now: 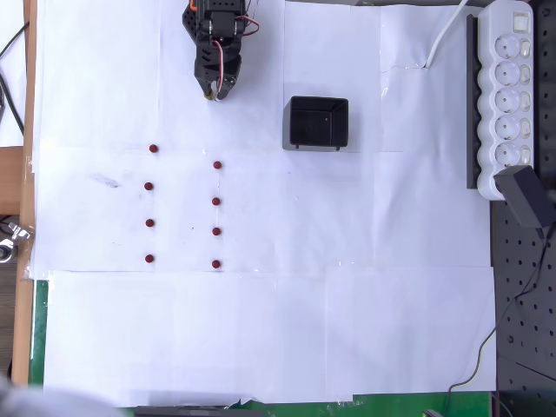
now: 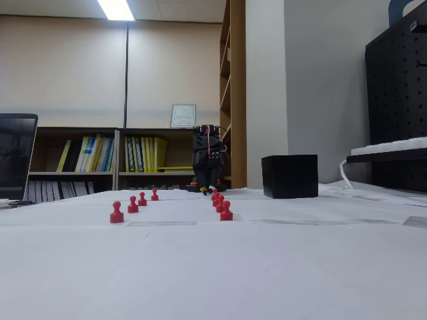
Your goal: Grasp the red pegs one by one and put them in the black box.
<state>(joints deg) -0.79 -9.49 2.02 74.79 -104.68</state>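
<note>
arm (image 1: 217,26): cut by top edge | tool (image 1: 215,89): opening unclear

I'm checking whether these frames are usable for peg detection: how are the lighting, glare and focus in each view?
Overhead view: even, bright light on the white paper, red pegs crisp with hardly any shadow, no glossy highlights inside the black box. Fixed view: low angle, a ceiling lamp flares at the top, the near table is soft, and the gripper looks dark against the background.
</note>
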